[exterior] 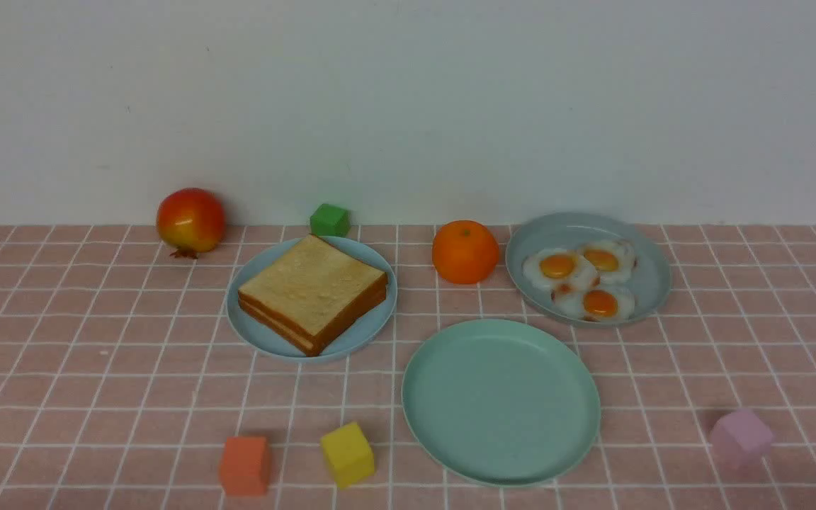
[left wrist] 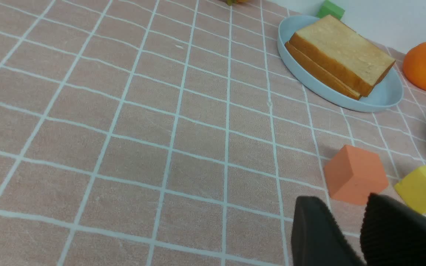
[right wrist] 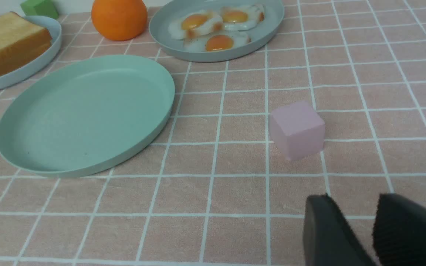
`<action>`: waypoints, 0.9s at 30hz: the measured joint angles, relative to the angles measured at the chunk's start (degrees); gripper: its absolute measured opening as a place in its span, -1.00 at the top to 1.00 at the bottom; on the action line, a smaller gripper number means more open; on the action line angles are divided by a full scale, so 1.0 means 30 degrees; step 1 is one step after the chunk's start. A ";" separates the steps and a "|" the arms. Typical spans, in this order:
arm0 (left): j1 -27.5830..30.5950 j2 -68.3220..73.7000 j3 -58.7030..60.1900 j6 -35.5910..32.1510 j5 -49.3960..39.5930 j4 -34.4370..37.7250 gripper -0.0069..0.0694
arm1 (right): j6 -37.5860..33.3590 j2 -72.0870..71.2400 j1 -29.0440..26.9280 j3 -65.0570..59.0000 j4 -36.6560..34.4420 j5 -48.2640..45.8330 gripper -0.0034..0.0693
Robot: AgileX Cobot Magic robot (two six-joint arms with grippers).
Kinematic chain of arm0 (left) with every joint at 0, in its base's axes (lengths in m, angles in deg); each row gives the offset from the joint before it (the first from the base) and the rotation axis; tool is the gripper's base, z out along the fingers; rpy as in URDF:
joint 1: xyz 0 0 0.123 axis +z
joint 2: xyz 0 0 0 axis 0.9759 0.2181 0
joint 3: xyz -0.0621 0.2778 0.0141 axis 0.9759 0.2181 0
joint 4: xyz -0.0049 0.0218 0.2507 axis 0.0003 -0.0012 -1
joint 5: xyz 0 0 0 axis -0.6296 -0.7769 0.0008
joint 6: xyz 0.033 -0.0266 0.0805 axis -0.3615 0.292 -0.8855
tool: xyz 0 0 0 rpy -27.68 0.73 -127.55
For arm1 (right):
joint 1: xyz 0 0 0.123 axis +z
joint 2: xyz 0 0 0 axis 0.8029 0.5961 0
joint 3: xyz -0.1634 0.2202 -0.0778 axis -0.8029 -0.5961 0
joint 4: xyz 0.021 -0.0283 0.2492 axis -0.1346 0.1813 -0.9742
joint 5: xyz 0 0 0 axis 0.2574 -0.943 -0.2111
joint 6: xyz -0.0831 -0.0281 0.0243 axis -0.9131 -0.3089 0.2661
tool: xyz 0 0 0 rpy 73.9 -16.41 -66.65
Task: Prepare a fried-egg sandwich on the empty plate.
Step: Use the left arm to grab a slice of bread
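Left gripper [left wrist: 342, 202] of mine hangs low over the tablecloth, jaws a little apart, nothing between them, and an orange cube [left wrist: 353, 177] sits just beyond. My right gripper [right wrist: 355, 199] is the same: a narrow gap, holding nothing, with a pink cube [right wrist: 297, 129] ahead. The green plate [exterior: 500, 400] lies bare in the middle, on my side. Two toast slices [exterior: 312, 290] sit stacked on the blue plate [exterior: 372, 327], further back on the left. Three fried eggs [exterior: 578, 282] are on the grey plate [exterior: 656, 283], back right, with an orange [exterior: 465, 251] between those two plates.
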 joint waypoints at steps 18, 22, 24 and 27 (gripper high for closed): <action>0.0000 0.0000 0.0000 0.0000 0.0000 0.0000 0.19 | 0.0000 0.0000 0.0000 0.0000 0.0000 0.0000 0.25; 0.0000 0.0000 0.0090 0.0111 0.0569 0.0461 0.19 | 0.0000 0.0000 0.0000 0.0000 0.0000 0.0000 0.25; 0.0000 0.0000 0.0166 0.0515 0.1059 0.1561 0.19 | 0.0000 0.0000 0.0000 0.0000 0.0000 0.0000 0.25; 0.0000 0.0000 0.0229 0.1491 0.2414 0.4370 0.19 | 0.0000 0.0000 0.0000 0.0000 0.0000 0.0000 0.25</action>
